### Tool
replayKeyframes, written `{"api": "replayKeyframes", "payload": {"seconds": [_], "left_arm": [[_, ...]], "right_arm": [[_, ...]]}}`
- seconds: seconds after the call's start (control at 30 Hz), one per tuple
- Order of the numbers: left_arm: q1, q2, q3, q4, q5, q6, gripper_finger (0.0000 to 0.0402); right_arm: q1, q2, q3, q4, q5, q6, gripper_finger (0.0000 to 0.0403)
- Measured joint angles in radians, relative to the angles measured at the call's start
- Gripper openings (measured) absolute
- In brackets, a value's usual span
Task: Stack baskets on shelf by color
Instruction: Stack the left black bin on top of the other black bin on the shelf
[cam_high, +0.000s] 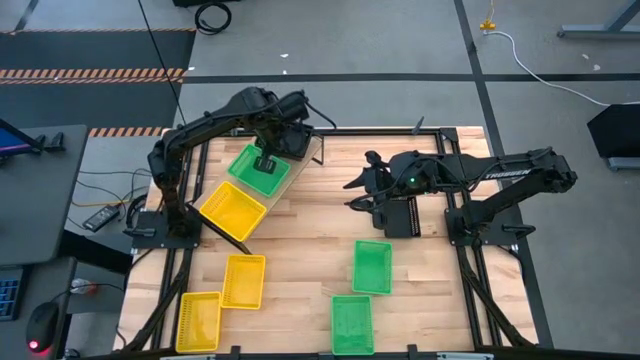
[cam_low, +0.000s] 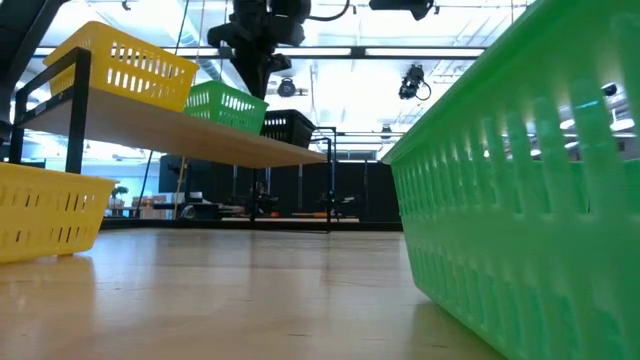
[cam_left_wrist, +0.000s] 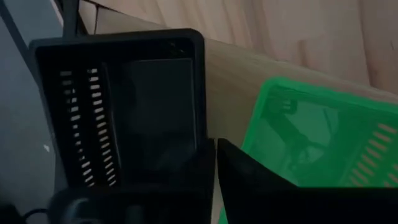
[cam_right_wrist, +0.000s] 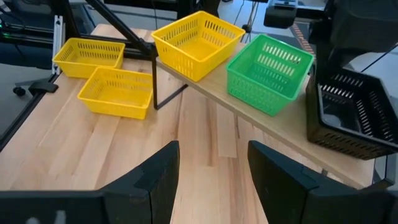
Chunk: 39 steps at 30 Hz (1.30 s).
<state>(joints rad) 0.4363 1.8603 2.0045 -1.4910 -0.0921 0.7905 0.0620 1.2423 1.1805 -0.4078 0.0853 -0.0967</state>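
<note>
**Stock on shelf and table, left claw at the black basket**

High view. The shelf (cam_high: 300, 172) lies slantwise at the table's (cam_high: 310, 250) far left. It carries a shelf yellow basket (cam_high: 232, 210), a shelf green basket (cam_high: 252, 165) and, mostly hidden under the left arm, a shelf black basket (cam_high: 300, 150). The left claw (cam_high: 267, 160) sits where the green and black baskets meet. The right claw (cam_high: 358, 186) hangs over bare table mid-right, with a table black basket (cam_high: 401, 215) just beside it under the arm. Two yellow table baskets (cam_high: 244, 281) (cam_high: 198, 321) stand near left and two green table baskets (cam_high: 372, 266) (cam_high: 352, 323) near centre.

Low view. Yellow, green and black stand in a row on the raised board. One yellow basket sits on the table at left and a green one fills the right foreground.

Left wrist view. The left claw's fingers (cam_left_wrist: 249, 183) are pressed nearly together at the black basket's wall facing the green basket. Whether that wall lies between them cannot be told.

Right wrist view. The right claw's fingers (cam_right_wrist: 158, 171) are spread wide with nothing between them, above bare wood and facing the shelf. The left arm stands over the black basket at the shelf's end.
</note>
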Motion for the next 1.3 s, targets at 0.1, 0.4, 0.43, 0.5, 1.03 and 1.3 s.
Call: {"api": "replayKeyframes", "payload": {"seconds": [0.1,0.4,0.43,0.5,1.03,1.3], "left_arm": [[-0.003,0.001,0.000,0.000,-0.015,0.007,0.0013],[-0.002,0.001,0.000,-0.036,-0.074,0.089,0.0008],[-0.002,0.001,0.000,-0.021,-0.103,0.088,0.0008],[-0.004,-0.003,0.000,0.015,-0.132,0.076,0.0008],[-0.112,-0.029,0.002,0.193,-0.045,-0.336,0.0086],[-0.109,0.015,0.001,0.240,-0.045,-0.405,0.0148]], "right_arm": [[0.000,0.000,0.000,-0.007,0.000,-0.001,0.0197],[-0.019,0.000,0.000,-0.009,0.000,-0.010,0.0197],[-0.022,0.000,0.000,-0.009,0.000,-0.010,0.0197],[-0.025,0.000,0.000,-0.009,0.000,-0.010,0.0197],[-0.027,-0.112,0.000,-0.025,0.151,0.044,0.0197],[-0.028,-0.159,0.001,-0.111,0.153,0.050,0.0197]]}}
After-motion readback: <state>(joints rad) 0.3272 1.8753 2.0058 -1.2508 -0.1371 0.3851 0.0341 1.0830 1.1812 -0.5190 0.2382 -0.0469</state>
